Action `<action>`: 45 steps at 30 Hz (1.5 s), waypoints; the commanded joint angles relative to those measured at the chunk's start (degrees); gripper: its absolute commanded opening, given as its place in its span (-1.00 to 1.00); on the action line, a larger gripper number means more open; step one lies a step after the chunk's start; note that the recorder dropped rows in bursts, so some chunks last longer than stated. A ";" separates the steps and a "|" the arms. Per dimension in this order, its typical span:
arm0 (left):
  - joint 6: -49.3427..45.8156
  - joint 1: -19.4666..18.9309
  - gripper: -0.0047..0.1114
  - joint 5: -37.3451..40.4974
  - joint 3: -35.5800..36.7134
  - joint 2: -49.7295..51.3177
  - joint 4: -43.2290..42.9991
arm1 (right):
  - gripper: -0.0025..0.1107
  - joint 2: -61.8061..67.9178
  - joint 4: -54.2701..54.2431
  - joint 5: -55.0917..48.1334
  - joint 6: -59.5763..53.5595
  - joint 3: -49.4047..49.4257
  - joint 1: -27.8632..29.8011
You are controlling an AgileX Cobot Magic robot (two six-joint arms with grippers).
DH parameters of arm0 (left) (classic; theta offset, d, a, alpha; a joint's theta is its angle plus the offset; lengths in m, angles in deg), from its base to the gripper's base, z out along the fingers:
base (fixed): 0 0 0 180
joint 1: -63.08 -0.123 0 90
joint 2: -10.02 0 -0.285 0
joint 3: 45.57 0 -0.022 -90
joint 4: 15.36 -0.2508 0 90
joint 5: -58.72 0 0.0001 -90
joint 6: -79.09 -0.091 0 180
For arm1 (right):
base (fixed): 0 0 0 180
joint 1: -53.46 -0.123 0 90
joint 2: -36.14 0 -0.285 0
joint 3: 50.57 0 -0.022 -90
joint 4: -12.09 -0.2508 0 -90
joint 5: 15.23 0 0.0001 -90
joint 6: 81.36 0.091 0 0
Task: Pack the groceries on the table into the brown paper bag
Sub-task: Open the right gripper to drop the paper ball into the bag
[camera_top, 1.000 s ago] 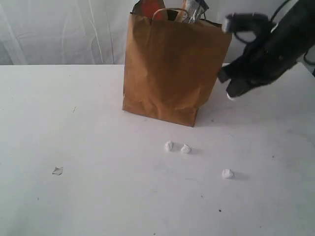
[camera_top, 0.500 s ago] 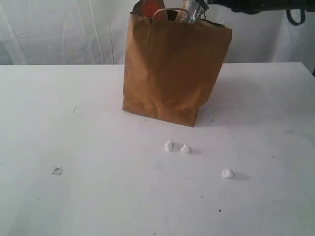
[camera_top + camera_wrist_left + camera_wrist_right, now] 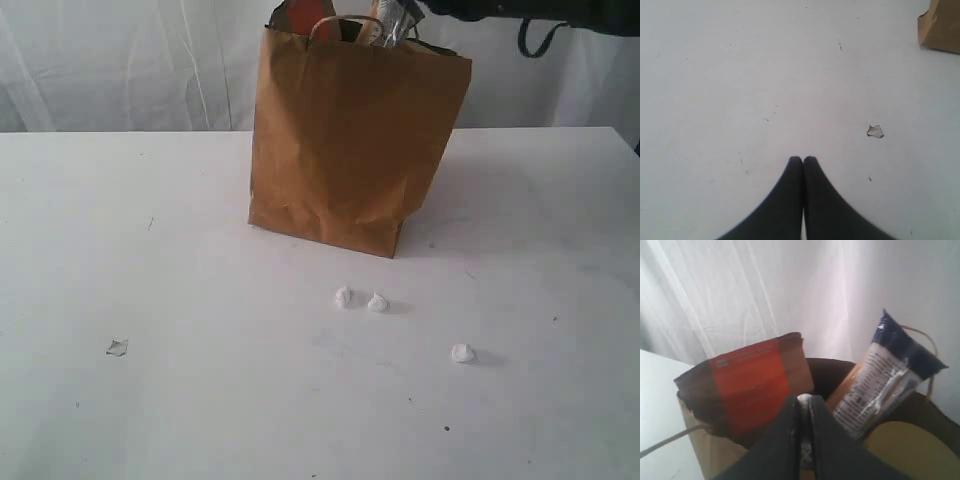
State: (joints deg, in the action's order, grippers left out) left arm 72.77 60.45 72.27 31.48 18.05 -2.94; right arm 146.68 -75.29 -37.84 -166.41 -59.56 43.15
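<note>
The brown paper bag stands upright at the back middle of the table. A brown pouch with an orange mark and a long dark-blue-and-white packet stick out of its top. My right gripper hovers over the bag's mouth, shut on a small white lump. Only part of that arm shows at the exterior view's top edge. My left gripper is shut and empty above bare table; a bag corner lies far from it.
Three small white crumbs lie in front of the bag. A small flat scrap lies on the left near my left gripper. A white curtain hangs behind the table.
My right arm has risen from beside the bag's right side to above its top, near the frame's upper edge. The bag, the crumbs and the left gripper have stayed put.
</note>
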 commanded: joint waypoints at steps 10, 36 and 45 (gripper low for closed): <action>0.06 -0.10 -0.92 0.11 0.17 -0.25 0.42 | -0.70 6.89 -12.56 -5.56 -15.28 -3.69 0.06; 0.06 -0.10 -0.92 0.11 0.17 -0.25 0.42 | -0.41 -2.75 40.11 -8.17 28.40 -4.49 0.06; 0.06 -0.10 -0.92 0.11 0.17 -0.25 0.42 | -0.96 -13.39 82.86 -15.60 85.05 5.37 0.61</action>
State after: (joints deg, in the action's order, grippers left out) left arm 72.77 60.45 72.27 31.48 18.05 -2.94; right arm 137.03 5.70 -55.63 -84.43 -57.03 43.40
